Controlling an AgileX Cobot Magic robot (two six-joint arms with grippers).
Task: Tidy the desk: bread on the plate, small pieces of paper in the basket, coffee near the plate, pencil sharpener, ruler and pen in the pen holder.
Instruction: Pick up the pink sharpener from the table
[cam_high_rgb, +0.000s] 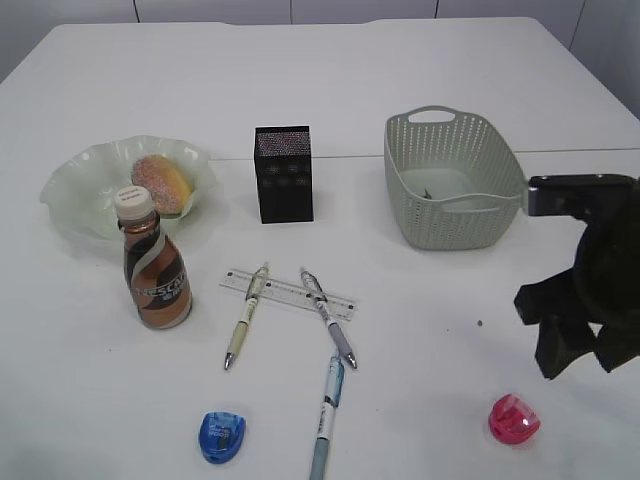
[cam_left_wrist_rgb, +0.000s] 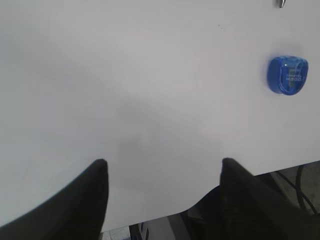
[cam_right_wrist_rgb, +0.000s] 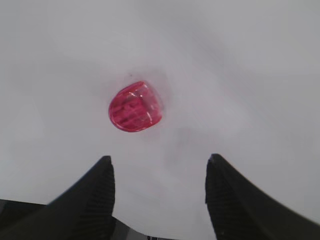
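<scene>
Right hand (cam_right_wrist_rgb: 159, 167), jaws parted and empty, hangs above the counter (cam_high_rgb: 420, 70) with the red pencil sharpener (cam_right_wrist_rgb: 135, 106) lying just ahead of its fingertips, untouched. Left hand (cam_left_wrist_rgb: 162, 170), likewise parted and gripping nothing, is poised over bare counter near the front edge; the blue pencil sharpener (cam_left_wrist_rgb: 287, 75) lies ahead of it and to its right, its moulded lettering only partly legible.

Beyond the blue sharpener, the clear ruler (cam_high_rgb: 288, 292) lies flat with fine black graduations, two pens resting across it: a cream pen (cam_high_rgb: 245, 318) and a grey pen (cam_high_rgb: 329, 318). A third, blue-and-white pen (cam_high_rgb: 327, 412) lies nearer the front edge, its tip close to the grey pen's. Printing on the barrels is illegible.

Farther out from the left hand, the coffee (cam_high_rgb: 155, 260) stands upright, white-capped, its brown swirl label reading "NESCAFE". Just behind it the plate (cam_high_rgb: 75, 190) holds the bread (cam_high_rgb: 162, 183). The pen holder (cam_high_rgb: 284, 173) stands upright at mid-counter. The basket (cam_high_rgb: 455, 180) sits beyond the right hand; a small dark scrap (cam_high_rgb: 428, 195) shows on its floor.
</scene>
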